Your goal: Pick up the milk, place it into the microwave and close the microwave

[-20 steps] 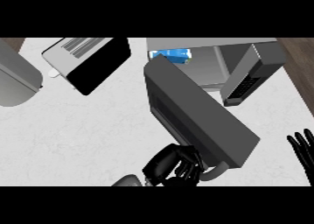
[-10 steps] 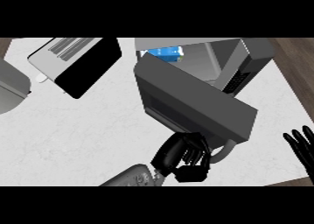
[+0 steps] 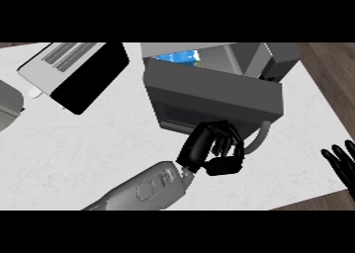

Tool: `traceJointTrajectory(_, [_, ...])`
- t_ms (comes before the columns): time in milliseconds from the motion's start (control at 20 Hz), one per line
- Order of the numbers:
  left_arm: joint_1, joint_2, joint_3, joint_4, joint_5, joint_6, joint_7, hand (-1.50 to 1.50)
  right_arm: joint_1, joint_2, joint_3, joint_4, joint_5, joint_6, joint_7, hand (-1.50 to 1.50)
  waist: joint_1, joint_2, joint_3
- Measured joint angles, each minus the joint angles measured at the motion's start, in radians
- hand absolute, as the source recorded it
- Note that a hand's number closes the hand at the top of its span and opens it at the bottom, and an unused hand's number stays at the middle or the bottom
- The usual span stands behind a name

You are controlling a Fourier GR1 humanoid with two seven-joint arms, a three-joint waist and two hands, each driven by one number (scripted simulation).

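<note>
While your left hand (image 3: 209,150) presses curled fingers against the microwave door (image 3: 213,99), the milk (image 3: 178,58) sits beyond those fingers, inside the microwave (image 3: 238,57) — only a blue sliver shows. Your right hand (image 3: 348,165) rests apart, fingers straight and spread.

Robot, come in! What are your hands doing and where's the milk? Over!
Left hand curled against microwave door. Right hand open, resting at right edge. Milk inside microwave. Door not shut yet.

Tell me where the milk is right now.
In the head view the milk shows as a blue patch inside the microwave, near the top centre, just behind the upper edge of the microwave door.
</note>
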Motion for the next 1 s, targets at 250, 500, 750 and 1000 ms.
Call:
traceJointTrajectory(250, [-0.088, -0.004, 0.037, 0.071, 0.068, 0.029, -0.022, 1.5, -0.006, -0.017, -0.001, -0.036, -0.037, -0.012, 0.04, -1.5, -0.02, 0.01, 0.0])
traceJointTrajectory(500, [-0.15, -0.004, 0.063, 0.13, 0.149, 0.034, -0.041, 1.5, -0.01, -0.036, -0.011, -0.054, -0.073, -0.021, 0.072, -1.5, -0.035, 0.018, 0.001])
traceJointTrajectory(750, [-0.198, -0.004, 0.102, 0.19, 0.223, 0.022, -0.072, 1.5, -0.018, -0.051, -0.018, -0.083, -0.105, -0.034, 0.1, -1.5, -0.05, 0.027, 0.001])
traceJointTrajectory(1000, [-0.203, -0.005, 0.105, 0.2, 0.285, 0.006, -0.111, 1.5, -0.028, -0.065, -0.031, -0.092, -0.132, -0.044, 0.12, -1.5, -0.053, 0.028, 0.002])
